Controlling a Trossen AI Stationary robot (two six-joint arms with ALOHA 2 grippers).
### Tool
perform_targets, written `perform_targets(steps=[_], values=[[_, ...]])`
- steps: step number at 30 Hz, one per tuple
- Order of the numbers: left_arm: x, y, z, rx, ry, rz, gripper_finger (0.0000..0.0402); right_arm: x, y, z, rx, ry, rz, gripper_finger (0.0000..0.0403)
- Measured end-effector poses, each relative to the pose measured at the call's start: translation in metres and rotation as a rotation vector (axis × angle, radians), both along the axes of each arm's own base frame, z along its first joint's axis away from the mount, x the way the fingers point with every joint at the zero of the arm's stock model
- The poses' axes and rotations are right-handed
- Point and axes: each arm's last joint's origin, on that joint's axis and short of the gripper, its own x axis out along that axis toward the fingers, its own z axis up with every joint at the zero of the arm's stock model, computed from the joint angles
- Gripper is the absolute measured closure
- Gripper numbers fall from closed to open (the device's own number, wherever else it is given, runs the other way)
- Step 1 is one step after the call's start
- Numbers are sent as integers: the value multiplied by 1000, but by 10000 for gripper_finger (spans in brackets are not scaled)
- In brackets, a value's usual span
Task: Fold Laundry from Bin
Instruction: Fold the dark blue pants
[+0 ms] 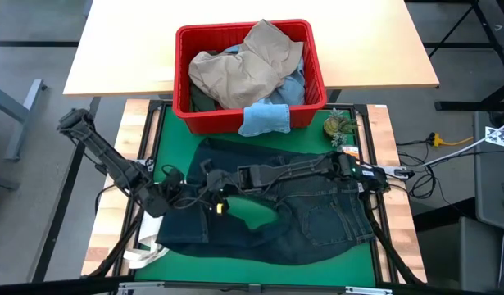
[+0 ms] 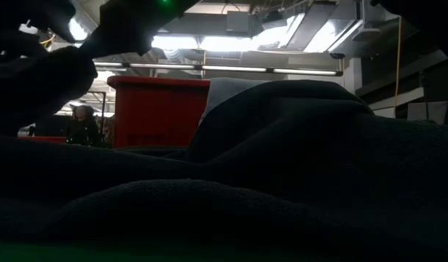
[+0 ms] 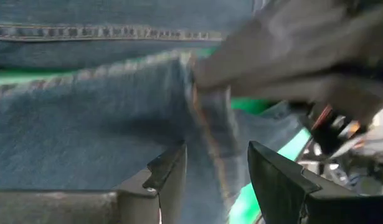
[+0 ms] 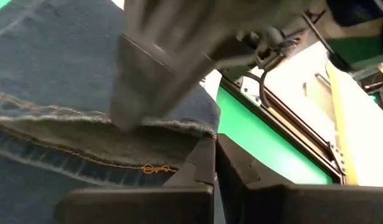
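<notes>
- Green mat (image 1: 350,260) covers the table in the high view's lower half, with dark navy jeans (image 1: 317,217) spread across it.
- Left gripper (image 1: 188,195), lower left of centre, has its jaws spread around a denim seam.
- Right gripper (image 1: 209,182), just beside it, has jaws pressed together on the jeans' edge.
- Red bin (image 1: 186,102), top centre, holds tan trousers (image 1: 243,70); a small light blue cloth (image 1: 264,119) hangs over its front rim.

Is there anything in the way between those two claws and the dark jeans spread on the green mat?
Nothing visible is. Both are already at the dark jeans: the left gripper is open with a seamed fold of denim between its fingers, and the right gripper is shut at the denim's hemmed edge.
</notes>
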Motion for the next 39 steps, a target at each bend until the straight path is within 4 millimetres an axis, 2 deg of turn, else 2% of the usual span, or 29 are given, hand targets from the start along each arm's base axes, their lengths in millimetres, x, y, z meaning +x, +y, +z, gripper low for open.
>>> perform_targets(steps=[7,16,22,25,35,39], values=[[6,6,0,-35,-2,56,237,0,0,0,0,0,1,400],[15,9,-12,-64,114,59,237,0,7,-1,-1,5,11,400],[18,10,-13,-62,97,95,237,0,9,2,-2,-11,10,400],[22,8,-9,-89,32,101,237,0,6,3,18,-22,-42,400],[23,7,-8,-111,22,112,237,-1,6,2,61,-27,-94,400],[18,10,-13,-79,79,134,238,-1,5,1,90,-34,-140,400]])
